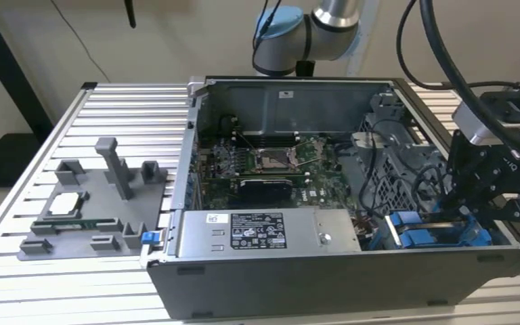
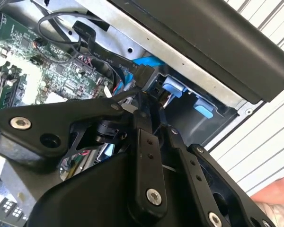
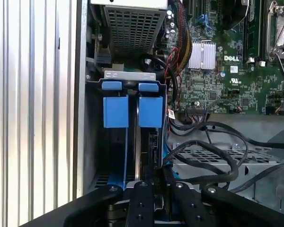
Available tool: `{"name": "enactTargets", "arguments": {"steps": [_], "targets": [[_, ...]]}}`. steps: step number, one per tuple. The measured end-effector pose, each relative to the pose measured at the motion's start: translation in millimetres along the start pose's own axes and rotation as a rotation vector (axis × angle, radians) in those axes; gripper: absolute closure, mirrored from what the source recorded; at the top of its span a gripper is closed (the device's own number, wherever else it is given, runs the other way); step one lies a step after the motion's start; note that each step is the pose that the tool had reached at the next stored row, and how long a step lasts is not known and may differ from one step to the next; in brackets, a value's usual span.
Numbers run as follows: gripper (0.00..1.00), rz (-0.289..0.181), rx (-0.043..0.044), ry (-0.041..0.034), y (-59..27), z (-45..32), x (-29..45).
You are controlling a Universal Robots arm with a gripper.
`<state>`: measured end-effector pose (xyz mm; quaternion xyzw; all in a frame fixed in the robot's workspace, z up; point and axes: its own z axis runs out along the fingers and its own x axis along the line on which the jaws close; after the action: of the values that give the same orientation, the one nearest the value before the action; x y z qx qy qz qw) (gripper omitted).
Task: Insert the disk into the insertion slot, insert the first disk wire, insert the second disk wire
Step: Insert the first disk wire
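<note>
- at the exterior view's left i see a grey holder point(image 1: 97, 206) on the table point(image 1: 25, 284).
- in the middle, the open computer case point(image 1: 332, 284).
- at the right, the disk point(image 3: 150, 111) stands in the slot point(image 1: 422, 233); my gripper point(image 2: 149, 101) is pinched on a black wire plug point(image 2: 143, 74) by that slot.

Colours, quick rundown: the desk point(image 1: 25, 271) is plain silver with a ribbed stripe pattern all over. The computer case point(image 1: 332, 284) is dark grey outside and lighter grey inside. The circuit board point(image 3: 217, 80) is green, speckled with little silver and black bits. The drive bay point(image 3: 116, 111) is grey metal with bright blue tabs. The tool point(image 3: 154, 177) is matte black, and the cables point(image 3: 217, 156) are black too. The grey box point(image 1: 332, 233) has a black-and-white sticker. The arm joint point(image 1: 278, 27) is silver with a blue cap.
</note>
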<state>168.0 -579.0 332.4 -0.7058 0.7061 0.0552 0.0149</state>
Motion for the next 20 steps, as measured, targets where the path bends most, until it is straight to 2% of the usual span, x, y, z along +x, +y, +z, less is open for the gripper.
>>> {"name": "enactTargets", "arguments": {"steps": [4,6,15,16,20], "targets": [[0.00,0.000,0.0000,-0.0002,0.0,-0.1,0.0],[0.00,0.000,-0.0001,-0.0008,0.2,-3.4,-0.4],[0.00,0.000,-0.0001,-0.0002,2.4,-41.2,-4.1],[0.00,0.000,-0.0001,0.0000,2.5,-43.2,-4.4],[0.00,0.001,-0.0002,-0.0002,2.4,-43.5,-4.3]]}}
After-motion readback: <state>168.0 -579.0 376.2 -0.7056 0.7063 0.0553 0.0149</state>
